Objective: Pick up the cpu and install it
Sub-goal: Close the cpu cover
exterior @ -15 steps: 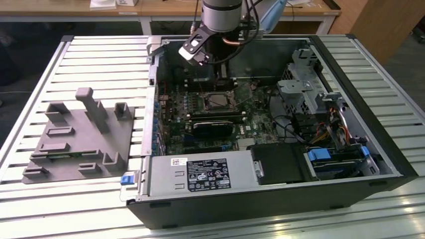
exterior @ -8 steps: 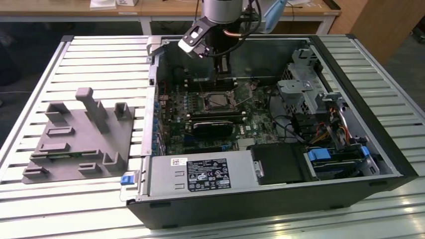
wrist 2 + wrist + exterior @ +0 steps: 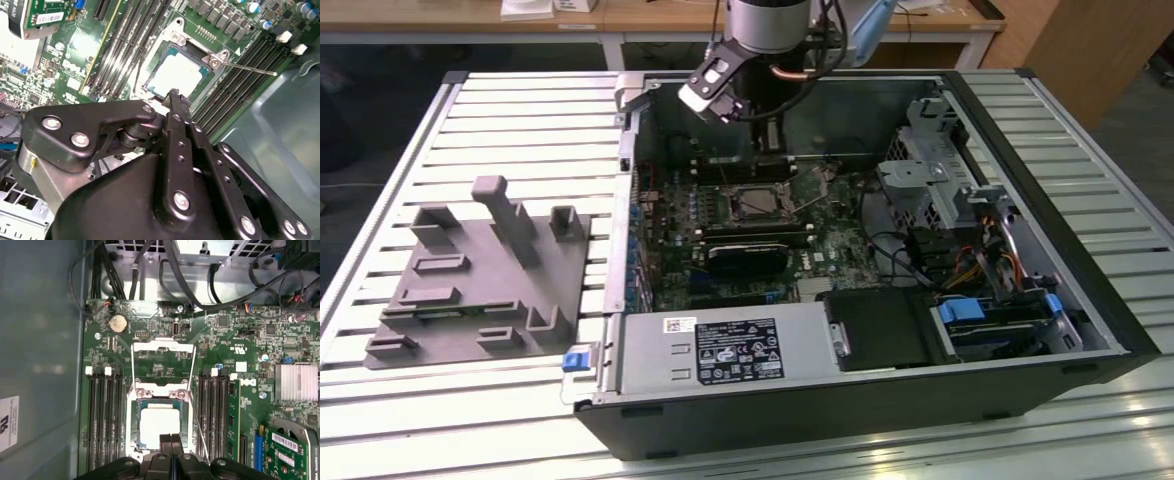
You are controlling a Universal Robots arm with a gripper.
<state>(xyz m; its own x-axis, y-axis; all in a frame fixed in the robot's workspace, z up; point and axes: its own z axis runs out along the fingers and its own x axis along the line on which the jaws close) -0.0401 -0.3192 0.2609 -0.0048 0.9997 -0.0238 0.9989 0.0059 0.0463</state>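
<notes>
One pale silver square cpu (image 3: 158,425), darker rim, lying in socket (image 3: 131,416), claw (image 3: 171,437) pressed together above

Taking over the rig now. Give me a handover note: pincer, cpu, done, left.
Pincer: shut, holding nothing, its tips over the cpu's near edge. I cannot tell whether they touch it.
Cpu: lying flat in the motherboard socket, inside the open PC case.
Done: the cpu is seated in the socket and released.
Left: the load plate stands open and the lever is unlatched, so the cpu is not clamped.
</notes>
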